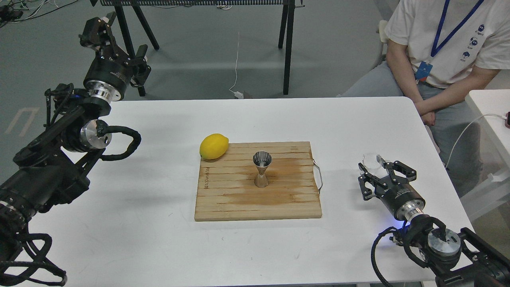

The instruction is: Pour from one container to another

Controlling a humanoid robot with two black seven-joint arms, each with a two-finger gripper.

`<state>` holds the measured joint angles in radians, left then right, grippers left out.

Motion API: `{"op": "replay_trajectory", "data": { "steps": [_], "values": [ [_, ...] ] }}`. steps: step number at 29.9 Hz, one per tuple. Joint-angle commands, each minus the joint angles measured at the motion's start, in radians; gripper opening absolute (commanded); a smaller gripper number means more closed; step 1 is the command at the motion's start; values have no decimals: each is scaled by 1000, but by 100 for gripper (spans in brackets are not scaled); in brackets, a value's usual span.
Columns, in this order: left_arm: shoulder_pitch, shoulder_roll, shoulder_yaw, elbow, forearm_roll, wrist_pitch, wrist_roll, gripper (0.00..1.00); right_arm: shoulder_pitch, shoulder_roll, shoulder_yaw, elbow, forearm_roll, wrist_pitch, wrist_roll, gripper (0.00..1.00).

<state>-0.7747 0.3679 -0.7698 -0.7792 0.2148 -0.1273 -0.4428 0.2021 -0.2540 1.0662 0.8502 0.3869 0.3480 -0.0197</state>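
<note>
The small clear cup (373,160) is seen against the white table (159,239) to the right of the wooden board. My right gripper (381,170) is right behind it, one finger on each side of the cup, and I cannot tell whether they touch it. The steel jigger (262,169) stands upright in the middle of the wooden cutting board (239,203). My left gripper (118,42) is held high past the table's far left corner, open and holding nothing.
A yellow lemon (214,146) rests on the board's far left corner. A metal handle (318,175) sticks out of the board's right side. A seated person (438,59) is at the far right, with a forearm close to the table's edge.
</note>
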Motion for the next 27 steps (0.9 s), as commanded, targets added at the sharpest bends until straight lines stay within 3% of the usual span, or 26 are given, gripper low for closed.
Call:
{"op": "replay_trajectory", "data": {
  "steps": [1, 16, 22, 27],
  "values": [
    [2, -3, 1, 0, 0, 0, 0, 100, 19, 19, 11, -36, 17, 3, -2, 31],
    [-11, -6, 12, 0, 3, 8, 6, 100, 17, 65, 46, -94, 18, 0, -5, 32],
    [-20, -6, 10, 0, 17, 8, 7, 100, 13, 68, 47, -115, 18, 5, -26, 32],
    [-23, -6, 10, -2, 17, 8, 7, 100, 20, 74, 51, -152, 20, 0, -28, 40]
  ]
}}
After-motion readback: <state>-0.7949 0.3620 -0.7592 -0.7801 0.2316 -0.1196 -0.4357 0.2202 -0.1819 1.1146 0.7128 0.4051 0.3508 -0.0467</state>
